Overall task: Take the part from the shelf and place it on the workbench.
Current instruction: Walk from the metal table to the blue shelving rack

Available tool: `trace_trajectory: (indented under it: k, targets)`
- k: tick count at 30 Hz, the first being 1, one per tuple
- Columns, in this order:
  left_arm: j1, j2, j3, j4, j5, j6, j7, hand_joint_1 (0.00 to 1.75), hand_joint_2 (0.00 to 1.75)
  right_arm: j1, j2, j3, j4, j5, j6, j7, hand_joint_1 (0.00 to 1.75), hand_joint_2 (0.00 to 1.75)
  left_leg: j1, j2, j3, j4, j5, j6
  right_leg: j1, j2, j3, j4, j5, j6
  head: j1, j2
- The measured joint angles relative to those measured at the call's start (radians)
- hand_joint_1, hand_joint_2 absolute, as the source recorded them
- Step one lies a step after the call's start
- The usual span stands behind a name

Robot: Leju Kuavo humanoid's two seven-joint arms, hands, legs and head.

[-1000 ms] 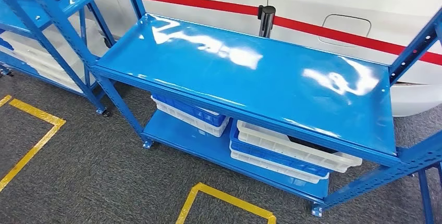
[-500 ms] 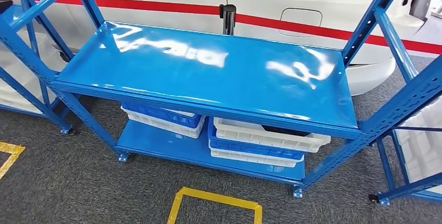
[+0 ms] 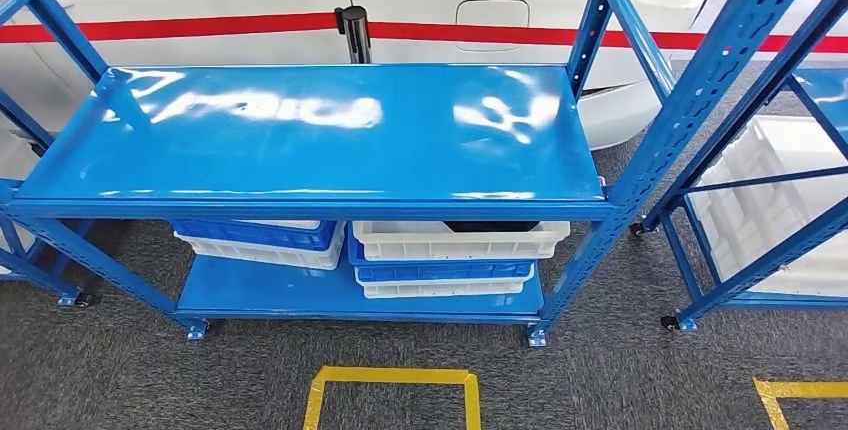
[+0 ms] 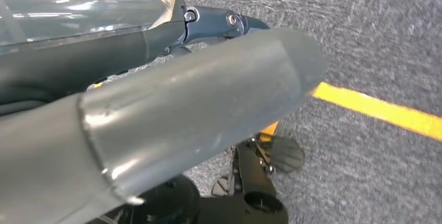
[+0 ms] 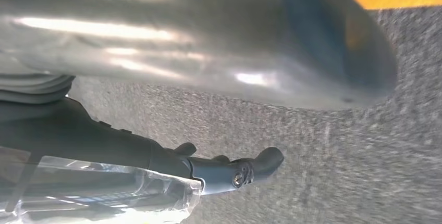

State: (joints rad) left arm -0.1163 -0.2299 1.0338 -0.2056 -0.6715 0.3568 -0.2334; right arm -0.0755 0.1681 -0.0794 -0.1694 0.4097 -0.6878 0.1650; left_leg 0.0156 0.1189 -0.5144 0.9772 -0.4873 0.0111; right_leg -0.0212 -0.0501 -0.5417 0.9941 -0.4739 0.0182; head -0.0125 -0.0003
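Head view: the blue shelf (image 3: 300, 130) is being faced squarely, its glossy top board lying bare across the middle of the frame. Under it, right of centre, a dark item (image 3: 495, 225) is being shown in the top white crate (image 3: 400, 242); this is being taken as the likely part, though too little of it is being shown to be sure. The approach step is being judged as in hand, with no reach begun. In the wrist views the left hand (image 4: 172, 94) and right hand (image 5: 208, 41) are being seen over grey carpet, dark fingers (image 4: 229, 21) lying along clear film (image 4: 78, 5); nothing is being held. Next, stepping closer and reaching low under the top board are being called for.
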Motion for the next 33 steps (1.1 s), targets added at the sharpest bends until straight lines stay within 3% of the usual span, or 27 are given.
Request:
trace_trajectory:
  k: [3, 6, 10, 13, 16, 17, 20, 23, 25, 27, 29, 33]
  targets:
    - [-0.003, 0.0, 0.0, 0.0, -0.002, -0.001, 0.0, 0.0, 0.0, 0.003, 0.003, 0.0, 0.0, 0.007, -0.004, 0.004, 0.0, 0.0, 0.0, -0.009, 0.0, -0.002, 0.006, 0.03, 0.002, 0.004, 0.003, -0.001, 0.002, -0.002, -0.008, 0.0]
    - [-0.003, 0.0, 0.0, 0.0, -0.003, -0.002, 0.0, 0.0, 0.0, 0.002, 0.004, 0.0, 0.0, 0.011, -0.007, 0.008, 0.0, 0.0, 0.003, -0.016, -0.002, -0.004, 0.007, 0.035, 0.007, 0.003, 0.002, -0.001, 0.001, -0.004, -0.008, 0.0]
    - [-0.002, 0.001, 0.0, 0.0, -0.005, -0.004, -0.001, 0.0, 0.0, 0.001, 0.003, 0.0, 0.0, 0.017, -0.008, 0.014, 0.0, 0.0, 0.006, -0.018, -0.003, -0.005, 0.009, 0.029, 0.012, 0.001, 0.002, -0.001, 0.0, -0.007, -0.008, 0.0]
    - [-0.002, 0.001, 0.0, 0.0, -0.006, -0.009, -0.002, 0.0, 0.0, 0.001, 0.002, 0.0, 0.0, 0.031, -0.009, 0.025, 0.0, 0.0, 0.009, -0.018, -0.003, -0.005, 0.012, 0.005, 0.015, 0.001, 0.001, 0.0, -0.001, -0.007, -0.007, 0.0]
    - [-0.002, 0.001, 0.0, 0.0, -0.001, -0.012, -0.002, 0.0, 1.31, 0.001, -0.001, 0.0, 0.0, 0.038, -0.009, 0.032, 0.0, 0.0, 0.011, -0.018, -0.003, -0.006, 0.011, -0.017, 0.016, 0.0, 0.001, 0.001, -0.001, -0.008, -0.007, 0.0]
    - [-0.002, 0.001, 0.001, 0.0, 0.0, -0.014, -0.002, 0.0, 1.75, 0.001, -0.002, 0.0, 0.0, 0.039, -0.009, 0.032, 0.0, 0.44, 0.011, -0.018, -0.003, -0.006, 0.011, -0.02, 0.016, -0.001, 0.001, 0.001, -0.001, -0.008, -0.007, 0.0]
    - [-0.002, 0.001, 0.003, 0.0, 0.0, -0.02, -0.002, 0.0, 1.75, 0.001, -0.002, 0.0, 0.0, 0.045, -0.008, 0.031, 0.0, 1.75, 0.009, -0.018, -0.003, -0.005, 0.01, -0.021, 0.016, -0.001, 0.001, 0.001, -0.001, -0.007, -0.007, 0.0]
    - [-0.002, 0.001, 0.004, 0.0, 0.001, -0.017, -0.001, 0.0, 1.75, 0.001, -0.002, 0.0, 0.0, 0.054, -0.008, 0.03, 0.0, 1.75, 0.005, -0.018, -0.003, -0.004, 0.01, -0.021, 0.013, -0.001, 0.001, 0.001, 0.0, -0.007, -0.007, 0.0]
    - [-0.002, 0.001, 0.007, 0.0, 0.004, -0.014, 0.001, 0.0, 1.75, 0.001, -0.002, 0.0, 0.0, 0.058, -0.008, 0.03, 0.0, 0.87, 0.003, -0.018, -0.003, -0.004, 0.01, -0.021, 0.011, -0.002, 0.001, 0.001, 0.0, -0.007, -0.007, 0.0]
    - [-0.002, 0.001, 0.013, 0.0, 0.01, -0.011, 0.006, 0.0, 1.75, 0.001, -0.002, 0.0, 0.0, 0.062, -0.008, 0.029, 0.0, 0.87, 0.001, -0.018, -0.003, -0.003, 0.009, -0.02, 0.01, -0.002, 0.001, 0.001, 0.0, -0.007, -0.007, 0.0]
    - [-0.002, 0.001, 0.019, 0.0, 0.015, -0.008, 0.011, 0.0, 1.75, 0.001, -0.002, 0.0, 0.0, 0.064, -0.008, 0.028, 0.0, 1.75, 0.001, -0.018, -0.003, -0.003, 0.009, -0.02, 0.009, -0.002, 0.001, 0.001, 0.0, -0.006, -0.007, 0.0]
    - [0.005, 0.005, 0.009, -0.002, 0.03, -0.003, 0.02, 0.0, 1.75, 0.004, -0.004, 0.0, -0.002, 0.056, 0.002, 0.028, 0.0, 1.75, 0.001, -0.018, -0.003, -0.002, 0.008, -0.019, 0.008, -0.002, 0.001, 0.001, 0.0, -0.006, -0.007, 0.0]
